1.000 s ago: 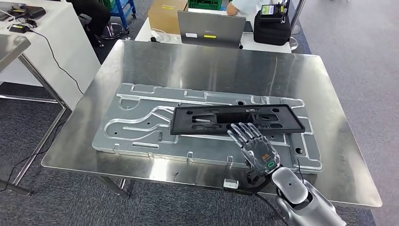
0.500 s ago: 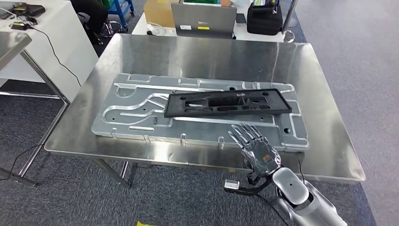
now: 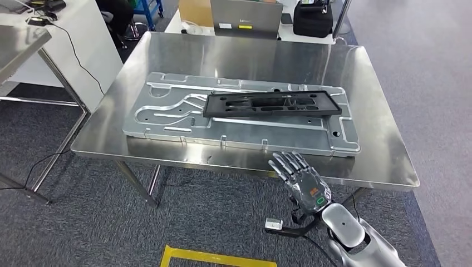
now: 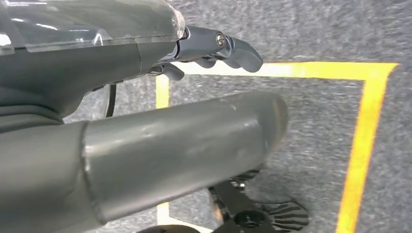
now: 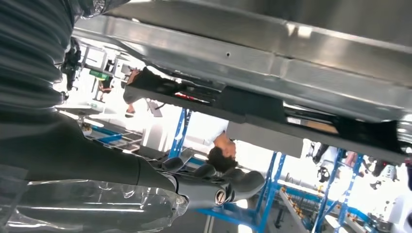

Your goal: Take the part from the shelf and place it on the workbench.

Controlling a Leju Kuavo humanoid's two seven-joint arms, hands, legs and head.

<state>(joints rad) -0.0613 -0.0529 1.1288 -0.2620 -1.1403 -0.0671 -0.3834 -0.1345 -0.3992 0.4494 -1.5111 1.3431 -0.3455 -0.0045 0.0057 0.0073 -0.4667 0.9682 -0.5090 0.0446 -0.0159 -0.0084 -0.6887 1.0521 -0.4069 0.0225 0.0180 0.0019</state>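
The black slotted part [image 3: 271,104] lies flat on a large silver machined plate [image 3: 167,105], which rests on the steel workbench [image 3: 239,55]. My right hand [image 3: 300,181] is at the bench's near edge, well short of the part, fingers spread and holding nothing. In the right wrist view that hand [image 5: 194,187] sits low beside the bench edge [image 5: 291,63], with the black part [image 5: 252,104] beyond it. My left hand [image 4: 145,97] hangs over grey carpet, its fingers [image 4: 233,48] apart from the thumb, holding nothing.
A white table [image 3: 72,33] and a steel table [image 3: 16,50] stand to the left. A laptop [image 3: 245,15] and a black bag [image 3: 314,19] sit behind the bench. Yellow tape [image 3: 217,257] marks the floor. A person [image 5: 223,150] is beyond the bench.
The whole view has pulled back from the bench, so the camera moved. My right hand has come away from the black part and now sits at the bench's near edge. The part stays put.
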